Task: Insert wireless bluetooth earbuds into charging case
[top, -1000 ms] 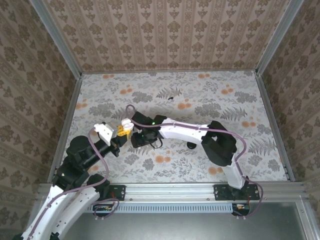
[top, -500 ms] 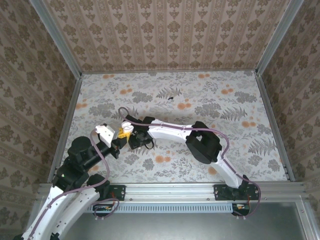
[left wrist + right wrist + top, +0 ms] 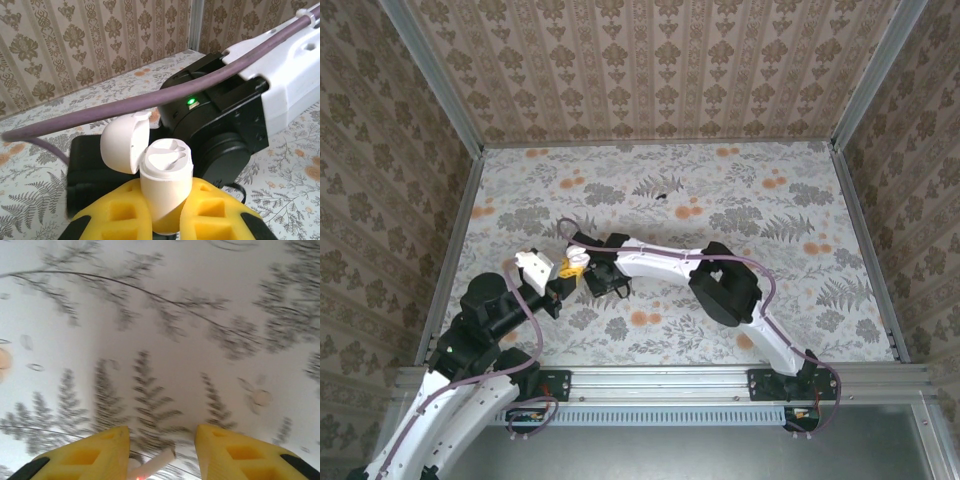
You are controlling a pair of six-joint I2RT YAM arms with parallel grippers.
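Clamped tight in the ribbed yellow foam fingers (image 3: 210, 210) of the left gripper (image 3: 165, 200): a smooth white case (image 3: 165, 165), rounded, stood upright. Domed lid (image 3: 122, 142) swung open to its left. Two moulded hollows (image 3: 167, 155) in the top, glossy and bare white. Just behind, a matte black wrist (image 3: 215, 120) with a green light (image 3: 190, 102) lit, under a thick purple cable (image 3: 100, 112). Seen from above, held high over the near left of the floral table (image 3: 770, 280), with the right arm (image 3: 660, 262) reaching across to it. Well apart, toward the far middle, a dark speck of an earbud (image 3: 661, 196). At the right gripper (image 3: 161, 429), yellow fingers spread apart over blurred fern print, with a small white stick (image 3: 159, 460) low between them
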